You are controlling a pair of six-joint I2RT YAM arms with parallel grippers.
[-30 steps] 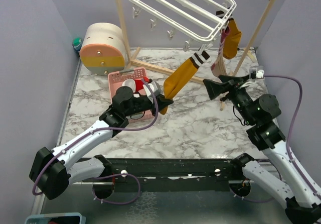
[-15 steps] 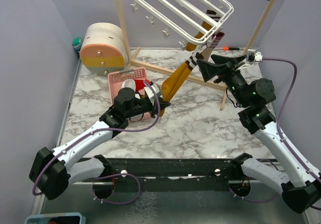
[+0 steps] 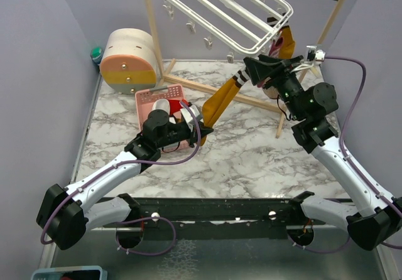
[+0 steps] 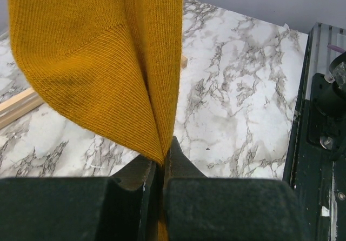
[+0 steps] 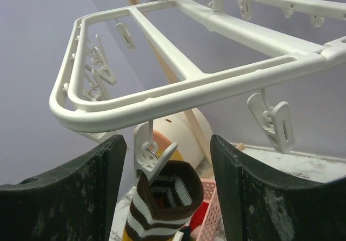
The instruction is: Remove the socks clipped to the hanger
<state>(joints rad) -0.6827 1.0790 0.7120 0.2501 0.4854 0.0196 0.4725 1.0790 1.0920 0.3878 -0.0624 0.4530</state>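
The hanger [image 5: 178,92] is white plastic, smooth and a little shiny, and its clips [image 5: 274,121] are the same plastic. Hanging from the hanger, the yellow sock [image 4: 92,57] is knitted cloth, soft and dull, with tiny ridges all over. Its brown and white cuff [image 5: 162,203] has thicker ribs. The left gripper [image 4: 162,162] is black and dull, like hard plastic. The right gripper [image 5: 167,146] has black fingers [image 5: 75,198] that look rough, with pale specks on them. Under the hanger, the table [image 4: 243,95] looks like smooth marble, white with grey veins. Behind the hanger, the rack [image 3: 149,26] is pale bare wood, not shiny.
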